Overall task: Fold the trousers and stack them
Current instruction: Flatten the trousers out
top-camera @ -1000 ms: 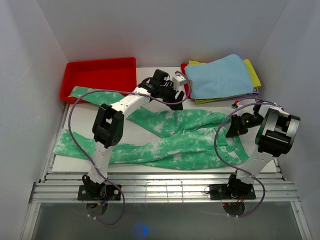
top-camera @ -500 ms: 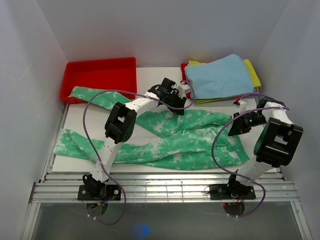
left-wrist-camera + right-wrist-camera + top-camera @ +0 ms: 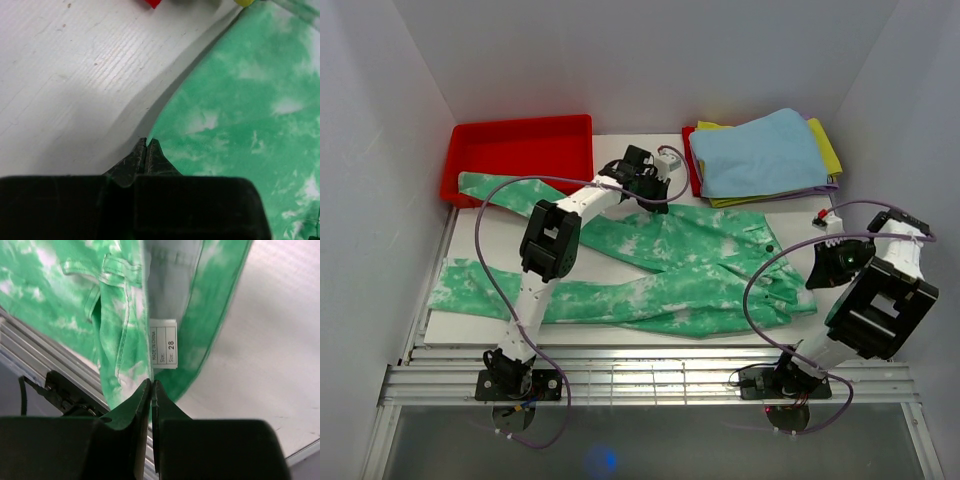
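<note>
The green tie-dye trousers [image 3: 690, 270] lie spread across the white table, legs running left and waist at the right. My left gripper [image 3: 658, 197] sits at their far edge near the crotch. In the left wrist view its jaws [image 3: 146, 142] are shut right on the fabric's [image 3: 250, 100] edge. My right gripper [image 3: 815, 272] is at the waist end. The right wrist view shows it [image 3: 151, 382] shut on the waistband [image 3: 120, 315], just below a white size label [image 3: 163, 344].
A red tray [image 3: 520, 150] stands at the back left, one trouser leg ending against it. A light blue cloth [image 3: 760, 150] lies on a yellow cloth [image 3: 828, 145] at the back right. Metal rails [image 3: 640, 375] run along the near edge. White walls close both sides.
The left gripper closed on the trousers' far edge. The right arm drew the waist to the right, so the bunched middle now lies flatter and more stretched out.
</note>
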{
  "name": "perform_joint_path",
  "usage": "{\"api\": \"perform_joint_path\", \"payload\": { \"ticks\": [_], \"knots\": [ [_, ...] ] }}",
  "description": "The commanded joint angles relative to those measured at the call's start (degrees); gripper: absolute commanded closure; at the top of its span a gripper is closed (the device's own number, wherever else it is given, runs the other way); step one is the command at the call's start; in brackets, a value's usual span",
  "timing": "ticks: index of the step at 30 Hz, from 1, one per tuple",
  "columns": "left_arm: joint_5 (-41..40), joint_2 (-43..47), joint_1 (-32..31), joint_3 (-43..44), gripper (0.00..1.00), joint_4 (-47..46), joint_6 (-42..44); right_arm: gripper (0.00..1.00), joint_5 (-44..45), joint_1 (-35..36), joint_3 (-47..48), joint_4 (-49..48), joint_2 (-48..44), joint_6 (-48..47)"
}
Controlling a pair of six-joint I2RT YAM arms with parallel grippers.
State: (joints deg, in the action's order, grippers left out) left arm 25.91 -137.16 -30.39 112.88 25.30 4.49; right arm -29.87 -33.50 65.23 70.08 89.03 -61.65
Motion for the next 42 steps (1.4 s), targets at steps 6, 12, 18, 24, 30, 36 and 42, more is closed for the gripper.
{"api": "perform_joint_path", "payload": {
  "ticks": [6, 12, 18, 24, 30, 36, 42],
  "knots": [
    [-5.43, 6.12, 2.35, 2.96, 1.00, -1.30, 0.35, 0.92, 17.64, -10.97, -14.60, -0.02, -7.38, -14.90],
    [2.37, 4.19, 2.27, 6.73, 0.67, 1.75, -0.10, 0.92, 18.54, -13.26, -16.90, -5.66, -5.45, -13.77],
    [12.67, 14.43, 1.30, -1.56, 0.21, 7.65, 4.37, 0.38, 4.94, -12.03, -0.42, 4.88, 2.80, -8.15],
    [11.26, 30.96, 0.42, -22.06, 0.20, 8.01, 9.83, 0.35, -3.35, -4.75, 8.59, 1.12, 7.73, 5.64],
    [10.56, 39.77, -0.02, -39.48, 0.20, 8.62, 10.19, 0.37, -4.50, 5.80, 10.61, -10.30, 12.03, 21.90],
    [16.45, 45.40, -0.81, -47.82, 0.21, 13.01, 13.26, 0.40, -6.08, 11.26, 12.37, -16.91, 18.45, 30.08],
    [13.13, 51.37, -7.04, -54.59, 0.21, 12.23, 17.21, 0.43, -7.66, 12.84, 13.95, -21.30, 23.46, 34.66]
  ]
}}
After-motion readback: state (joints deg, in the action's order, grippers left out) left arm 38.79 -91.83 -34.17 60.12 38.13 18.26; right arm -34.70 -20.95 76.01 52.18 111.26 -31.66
